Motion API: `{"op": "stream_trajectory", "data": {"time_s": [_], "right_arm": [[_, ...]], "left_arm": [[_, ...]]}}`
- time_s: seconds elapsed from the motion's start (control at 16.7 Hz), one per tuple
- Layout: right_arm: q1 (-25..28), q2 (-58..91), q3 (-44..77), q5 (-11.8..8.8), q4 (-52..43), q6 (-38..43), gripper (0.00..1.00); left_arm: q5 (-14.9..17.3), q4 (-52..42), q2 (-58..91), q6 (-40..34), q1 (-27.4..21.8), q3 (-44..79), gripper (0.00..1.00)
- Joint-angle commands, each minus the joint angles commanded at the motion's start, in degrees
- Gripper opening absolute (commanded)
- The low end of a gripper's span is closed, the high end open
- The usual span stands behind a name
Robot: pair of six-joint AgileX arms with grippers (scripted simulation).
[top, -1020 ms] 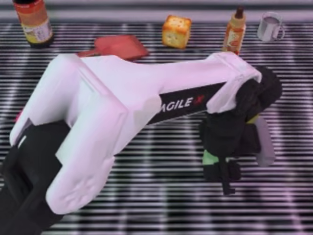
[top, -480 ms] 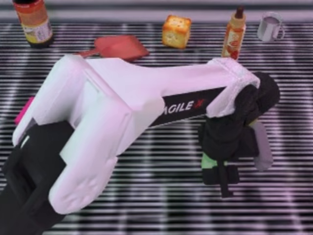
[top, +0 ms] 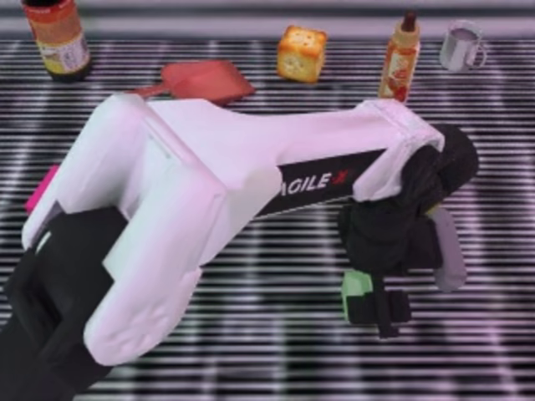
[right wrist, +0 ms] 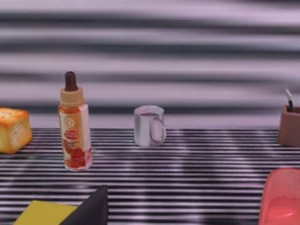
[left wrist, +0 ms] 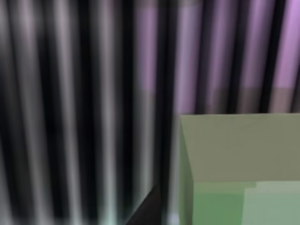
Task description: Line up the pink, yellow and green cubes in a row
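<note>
Since a second ago, more of the green cube [top: 357, 286] has come clear on the left of our left gripper [top: 380, 307], and a sliver of the pink cube [top: 40, 189] still shows at the far left from under the arm. We cannot tell whether the gripper grips or has released it. The yellow cube [right wrist: 44, 213] lies well behind it, off to the right, likely as the row's neighbour. A fingertip of the right gripper is visible.

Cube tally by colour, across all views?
pink cube: 1, mostly hidden under the left arm
yellow cube: 1
green cube: 1, right beside the left gripper
Total: 3 cubes
</note>
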Motion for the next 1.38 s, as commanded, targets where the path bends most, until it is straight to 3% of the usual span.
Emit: {"op": "stream_trajectory", "data": {"time_s": [0.12,0.66,1.08,1.38], "right_arm": [[0.0,0.0,0.0,0.0,0.0,0.0,1.0],[0.0,0.0,0.0,0.0,0.0,0.0,1.0],[0.0,0.0,0.0,0.0,0.0,0.0,1.0],[0.0,0.0,0.0,0.0,0.0,0.0,1.0]], "left_arm": [[0.0,0.0,0.0,0.0,0.0,0.0,1.0],[0.0,-0.21,-0.03,0.07,0.02,0.2,1.0],[-0.03,-12.64,-2.56,0.02,1.11,9.7,1.0],[-0.04,-13.57,-2.86,0.02,0.95,10.59,1.0]]}}
